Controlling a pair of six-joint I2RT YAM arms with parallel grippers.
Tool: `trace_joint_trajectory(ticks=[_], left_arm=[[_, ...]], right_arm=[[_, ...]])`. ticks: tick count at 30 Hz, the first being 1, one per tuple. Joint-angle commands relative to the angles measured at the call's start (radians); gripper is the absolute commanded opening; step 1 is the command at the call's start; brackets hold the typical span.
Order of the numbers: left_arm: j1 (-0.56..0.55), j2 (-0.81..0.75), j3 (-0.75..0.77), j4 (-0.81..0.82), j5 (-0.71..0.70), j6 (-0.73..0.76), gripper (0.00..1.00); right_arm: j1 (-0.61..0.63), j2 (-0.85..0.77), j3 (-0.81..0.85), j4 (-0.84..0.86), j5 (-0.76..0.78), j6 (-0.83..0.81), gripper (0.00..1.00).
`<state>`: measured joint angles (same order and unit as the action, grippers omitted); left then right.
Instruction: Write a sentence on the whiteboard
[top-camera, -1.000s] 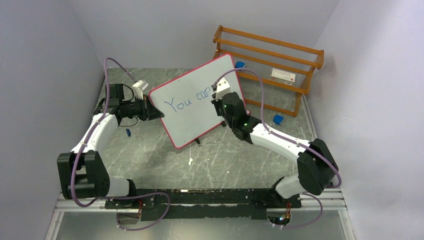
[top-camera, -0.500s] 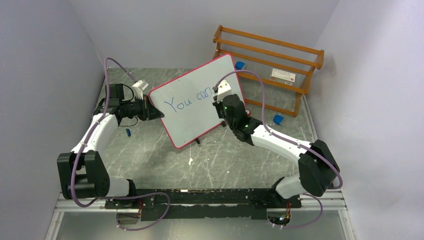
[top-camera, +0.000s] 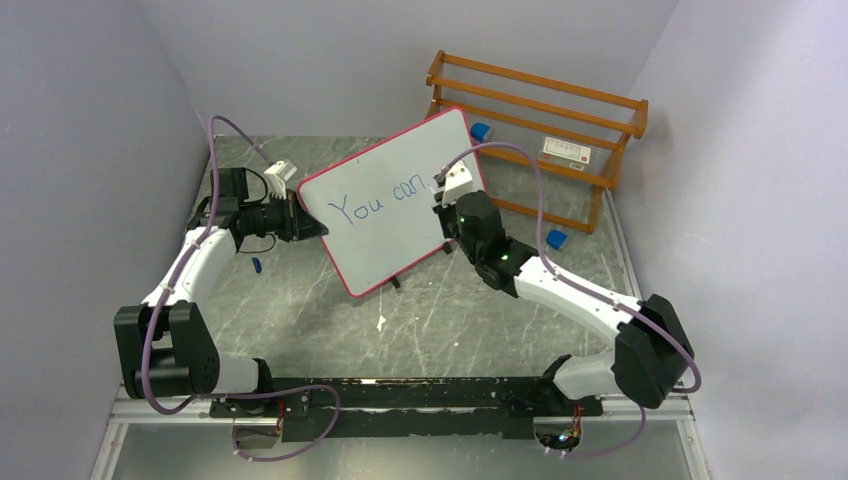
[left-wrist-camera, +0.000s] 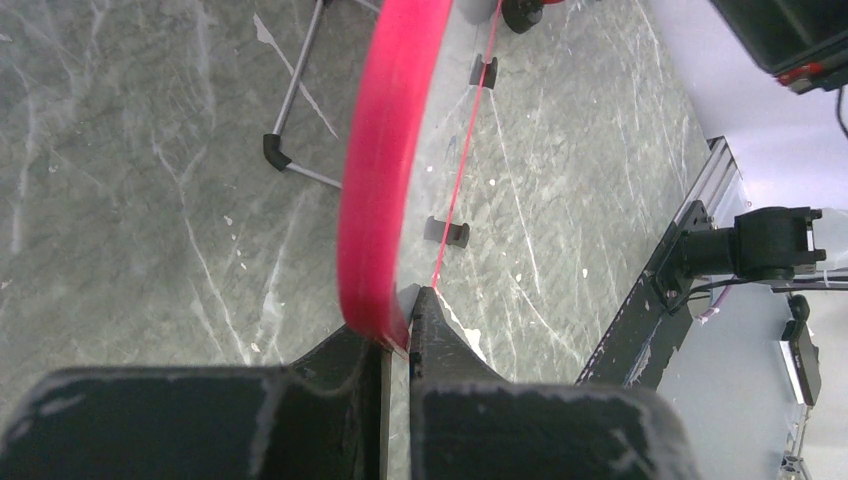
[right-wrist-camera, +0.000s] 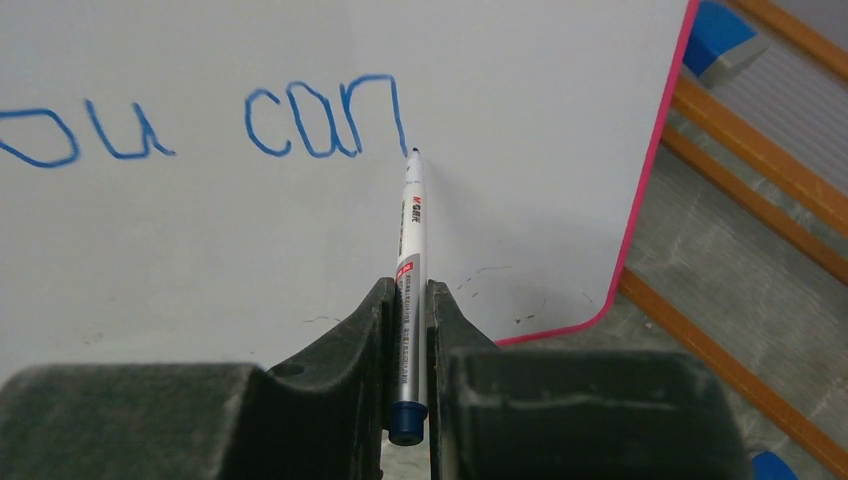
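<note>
Silver marker (right-wrist-camera: 412, 215) in right hand (right-wrist-camera: 408, 287), at whiteboard (right-wrist-camera: 200, 260)

The table (top-camera: 440, 320) has a grey-green marbled top, with a black rail (top-camera: 400, 385) along its near edge. The whiteboard (top-camera: 385, 215) stands tilted on thin legs around the middle. A wooden rack (top-camera: 540, 110) fills the far right corner, with a blue block (top-camera: 556, 239) by its near foot. A small blue piece (top-camera: 257, 265), perhaps a pen cap, lies toward the left edge. A white scrap (top-camera: 381, 322) lies nearer the middle.
</note>
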<state>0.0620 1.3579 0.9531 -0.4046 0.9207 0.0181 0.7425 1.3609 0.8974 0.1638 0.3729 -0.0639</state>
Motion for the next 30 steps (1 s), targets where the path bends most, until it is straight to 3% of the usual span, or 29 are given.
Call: trace_joint_trajectory(ticks=[1, 11, 30], left_arm=[[0.022, -0.003, -0.022, 0.035, -0.173, 0.061, 0.05], [0.015, -0.020, -0.035, 0.045, -0.199, 0.037, 0.05], [0.011, -0.028, -0.034, 0.044, -0.230, 0.022, 0.05]], right_arm=[[0.019, -0.091, -0.008, 0.006, -0.021, 0.019, 0.00], [0.164, -0.152, -0.084, -0.002, -0.030, 0.024, 0.00], [0.362, -0.080, -0.088, 0.007, 0.076, 0.010, 0.00]])
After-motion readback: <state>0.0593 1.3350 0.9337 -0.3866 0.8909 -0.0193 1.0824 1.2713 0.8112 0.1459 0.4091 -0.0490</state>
